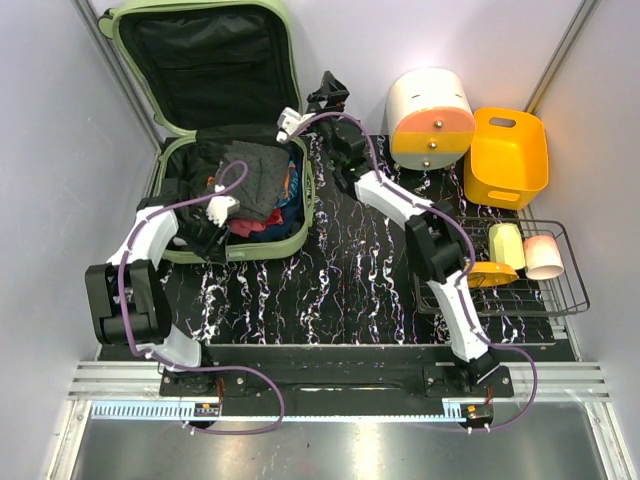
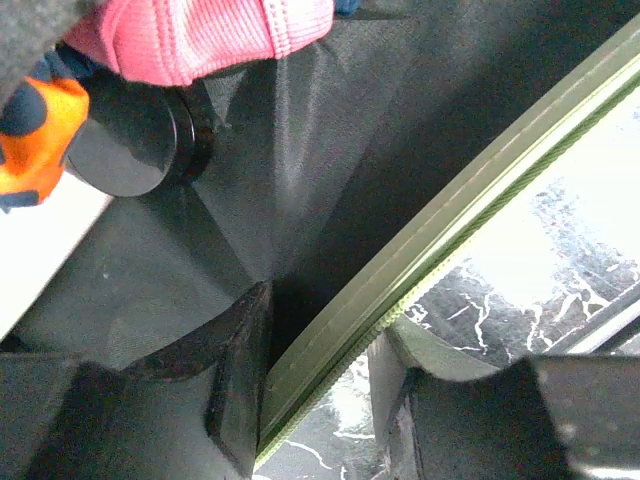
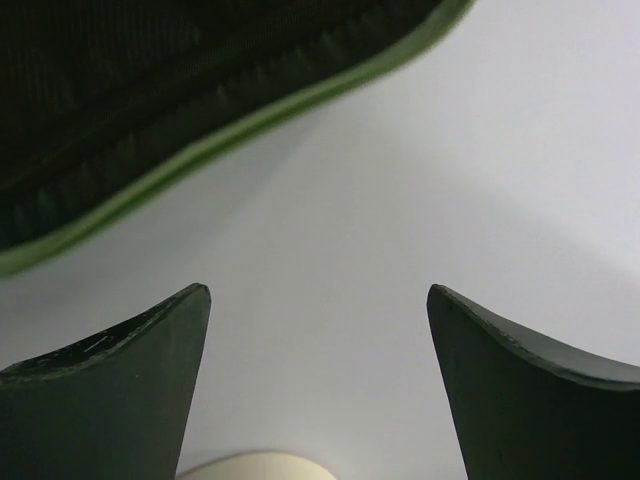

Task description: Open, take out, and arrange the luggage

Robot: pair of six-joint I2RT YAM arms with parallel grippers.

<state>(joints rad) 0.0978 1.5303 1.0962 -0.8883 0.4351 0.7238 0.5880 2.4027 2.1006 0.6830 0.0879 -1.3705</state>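
The pale green luggage [image 1: 270, 248] lies open at the back left, its black-lined lid [image 1: 200, 60] standing up against the wall. Dark, red and blue clothes [image 1: 255, 185] fill the base. My left gripper [image 1: 212, 240] sits at the base's front rim. In the left wrist view its jaws [image 2: 325, 330] straddle the green zip rim [image 2: 450, 220], one finger inside and one outside, shut on it. A pink garment [image 2: 200, 35] lies just beyond. My right gripper [image 1: 328, 95] hovers by the lid's right edge [image 3: 200, 150]; it [image 3: 320, 295] stands wide open with nothing between the fingers.
A cream-and-orange cylindrical box [image 1: 430, 118] and an orange bin [image 1: 507, 155] stand at the back right. A wire rack [image 1: 520, 300] at the right holds a yellow-green cup [image 1: 505, 245], a pink cup [image 1: 545, 255] and an orange piece [image 1: 490, 272]. Grey walls close both sides.
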